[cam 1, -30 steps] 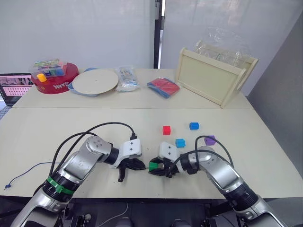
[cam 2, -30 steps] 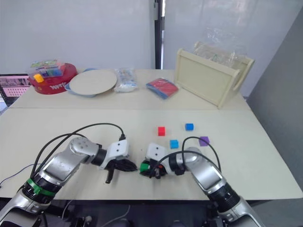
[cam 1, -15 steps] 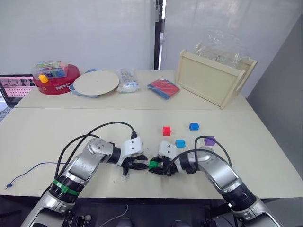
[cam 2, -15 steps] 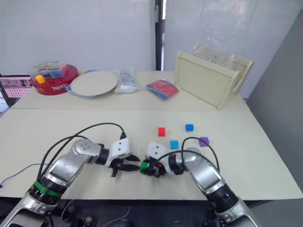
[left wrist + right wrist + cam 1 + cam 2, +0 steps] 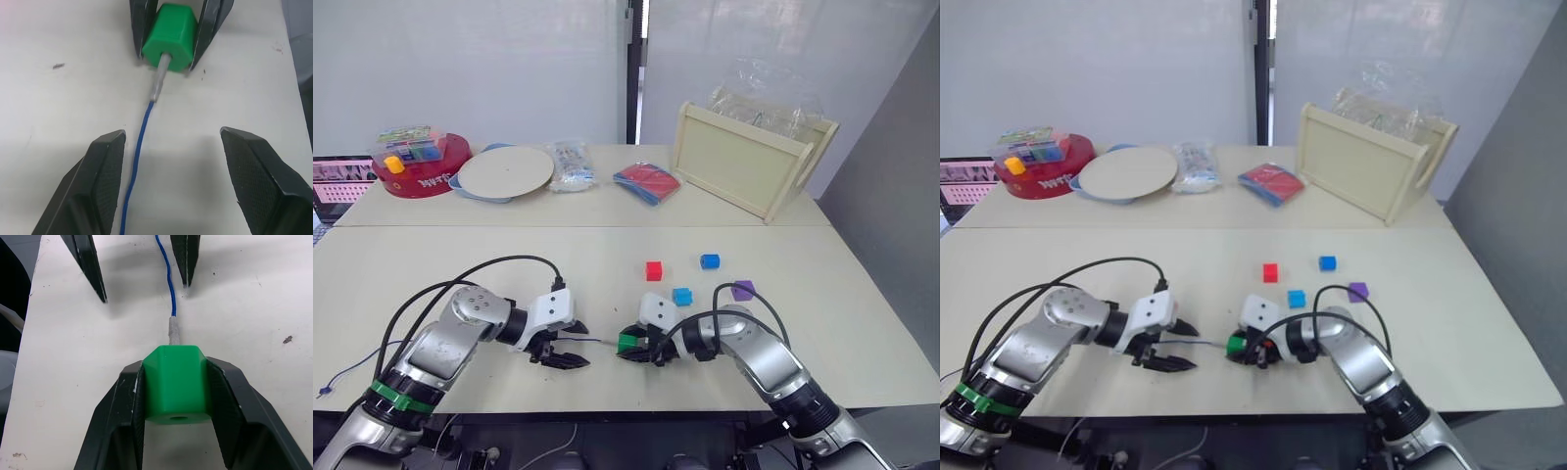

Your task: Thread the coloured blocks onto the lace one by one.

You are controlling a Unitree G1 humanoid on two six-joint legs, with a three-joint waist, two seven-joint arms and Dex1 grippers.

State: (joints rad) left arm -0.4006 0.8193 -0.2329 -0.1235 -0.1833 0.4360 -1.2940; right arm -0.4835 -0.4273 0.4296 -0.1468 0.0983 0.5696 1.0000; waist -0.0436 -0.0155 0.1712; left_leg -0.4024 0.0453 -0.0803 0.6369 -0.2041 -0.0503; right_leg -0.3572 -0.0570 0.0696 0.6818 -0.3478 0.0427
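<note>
Blocks (image 5: pixel 653 269): five; lace (image 5: pixel 139 161): one

light: bright, even | shadows: soft, under arms on table (image 5: pixel 862 313) | focus: sharp | glare: none

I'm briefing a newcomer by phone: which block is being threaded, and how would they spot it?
On the near edge of the table, find the right tool. It is shut on the green block, with the lace tip poking into it. The red block and the others lie loose farther back.
</note>
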